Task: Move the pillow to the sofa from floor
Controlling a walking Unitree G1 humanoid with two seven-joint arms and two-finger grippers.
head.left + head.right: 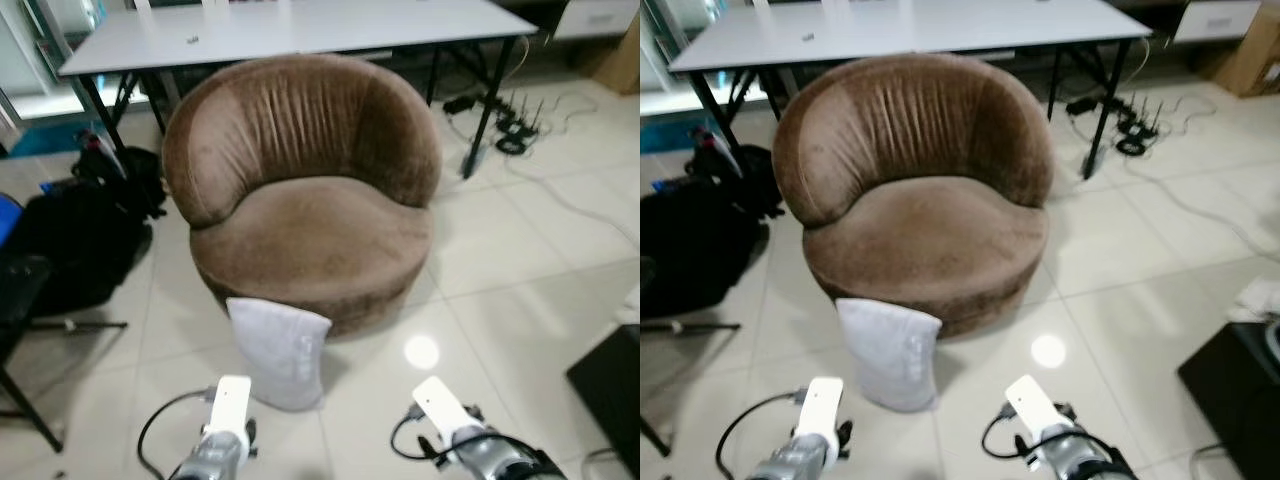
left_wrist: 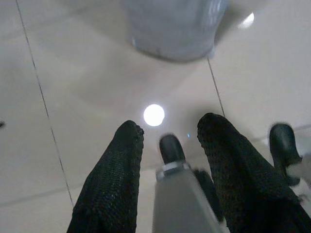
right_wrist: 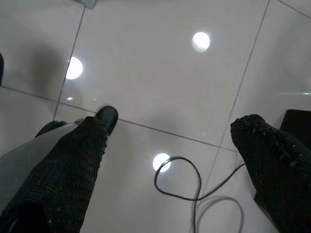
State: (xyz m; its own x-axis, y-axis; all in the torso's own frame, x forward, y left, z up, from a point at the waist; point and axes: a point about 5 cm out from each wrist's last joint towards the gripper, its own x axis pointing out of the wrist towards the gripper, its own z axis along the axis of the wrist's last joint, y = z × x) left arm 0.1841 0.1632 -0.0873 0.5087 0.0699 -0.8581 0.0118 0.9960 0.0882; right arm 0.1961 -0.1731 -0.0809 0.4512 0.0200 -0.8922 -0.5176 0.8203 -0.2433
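Left eye view shows you a round brown sofa (image 1: 305,190) in the middle of a shiny tiled floor (image 1: 520,260). Use this sofa as your landmark. The pillow (image 1: 278,352), pale grey, stands upright on the floor right in front of the sofa, with its back touching the sofa's front edge. The sofa seat has nothing on it.

Behind the sofa you can see a white desk (image 1: 300,30) with black legs. On the robot's left of the sofa lies a black bag (image 1: 75,240). On the robot's right of the sofa, back near the desk leg, a bunch of cables (image 1: 515,125) rests on the floor.

Both arms are low, in front of the sofa and nearer to the robot than the pillow. In the left wrist view, the left end effector (image 2: 167,133) points down at the floor with its two black fingers (image 2: 121,165) a little way apart and nothing between them; the bottom of the pillow is just ahead of it. In the right wrist view, the right end effector (image 3: 172,141) has its fingers spread wide over the bare tiles, holding nothing, with a thin black wire (image 3: 194,187) looping below it
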